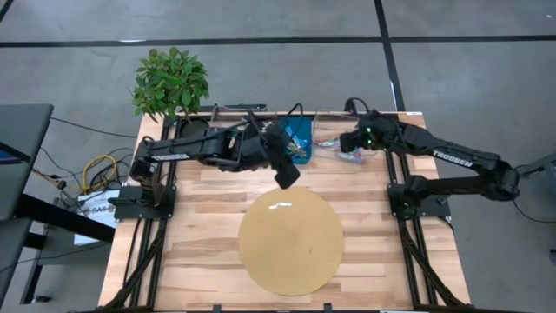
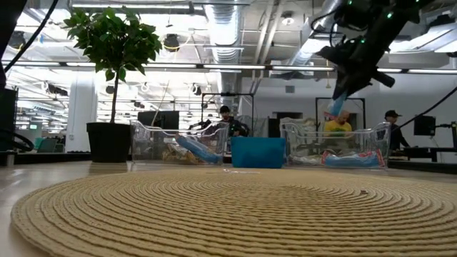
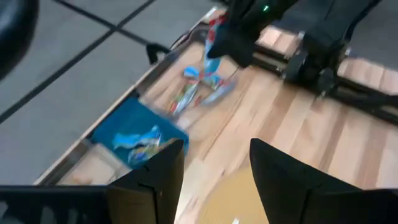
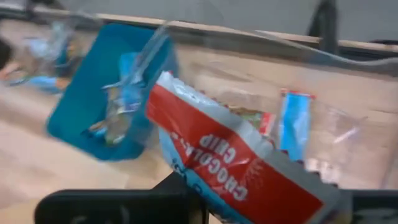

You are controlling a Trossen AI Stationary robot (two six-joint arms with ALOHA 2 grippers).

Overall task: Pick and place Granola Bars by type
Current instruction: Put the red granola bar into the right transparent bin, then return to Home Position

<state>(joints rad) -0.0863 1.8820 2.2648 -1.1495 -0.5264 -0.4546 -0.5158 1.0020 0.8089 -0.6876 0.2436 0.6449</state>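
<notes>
Granola bars lie in a blue bin (image 1: 300, 139) at the table's far edge, with more in clear bins to its left (image 2: 178, 146) and right (image 2: 335, 151). My right gripper (image 1: 354, 142) hangs above the right clear bin, shut on one red, white and blue bar (image 4: 230, 165). My left gripper (image 1: 285, 169) hovers open over the bare wood just near of the blue bin (image 3: 134, 134), touching nothing. Several blue bars (image 3: 199, 87) rest flat on the right clear bin's floor. My right gripper (image 2: 348, 78) holds the bar by its upper end (image 2: 338, 96), coming from above. The bar hangs below the fingers, lifted clear, above the right clear bin. The fingers themselves hide how far back the wrapper reaches.
A round woven mat (image 1: 291, 243) covers the near middle of the table, with a small white scrap (image 1: 280, 206) on its far part. A potted plant (image 1: 169, 83) stands at the far left corner. People (image 2: 335, 125) sit in the room behind.
</notes>
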